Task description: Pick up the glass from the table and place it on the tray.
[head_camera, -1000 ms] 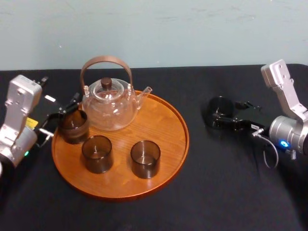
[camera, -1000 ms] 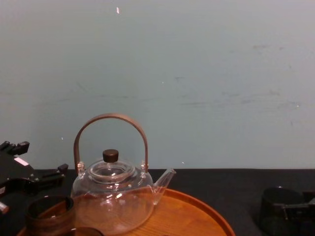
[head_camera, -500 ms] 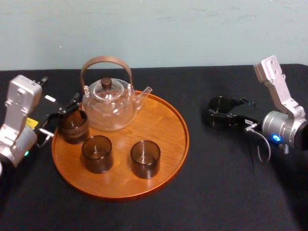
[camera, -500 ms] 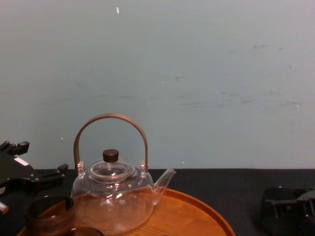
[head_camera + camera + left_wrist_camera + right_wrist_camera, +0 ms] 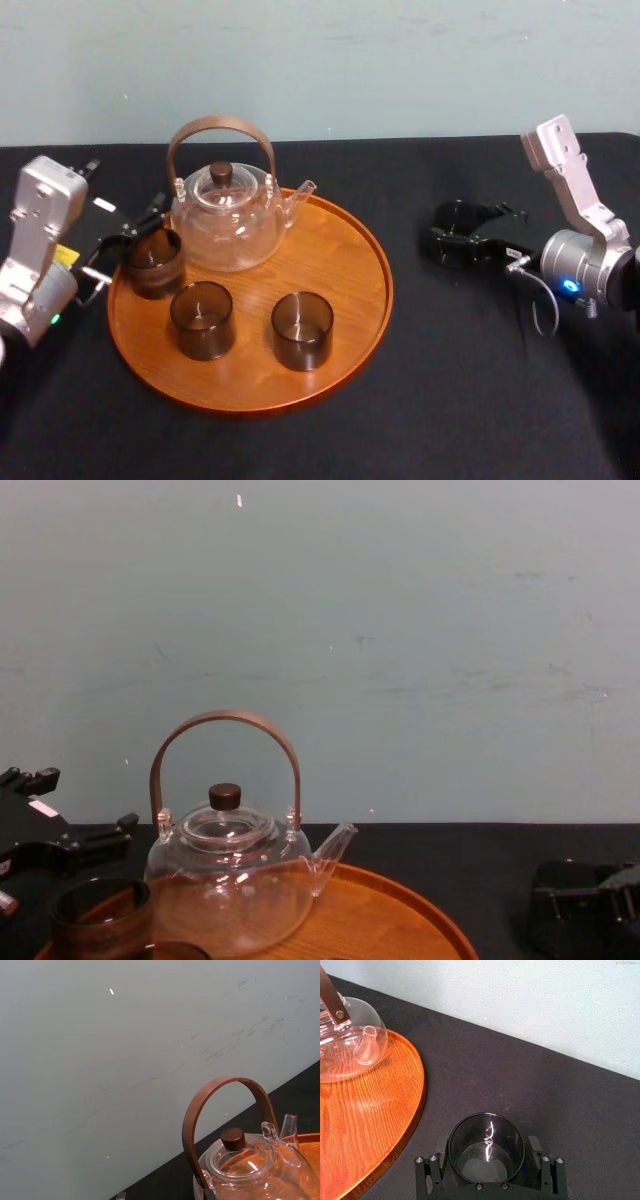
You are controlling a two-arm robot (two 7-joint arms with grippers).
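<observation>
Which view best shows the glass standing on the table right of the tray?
The right wrist view: the glass shows rim and inside, upright between the right tool's open fingers. The head view shows it dark against the black table. The chest view catches it side-on, low at right. The left tool sits at the tray's left rim.

The tray (image 5: 345, 275) is orange-brown wood with streaky grain. On it stand a clear teapot (image 5: 228, 228) with a brown handle and dark knob, and three smoky brown-grey tumblers (image 5: 302, 330). Right of the tray, the glass (image 5: 486, 1152) is dark and smoky on the matte black table (image 5: 450, 400).
</observation>
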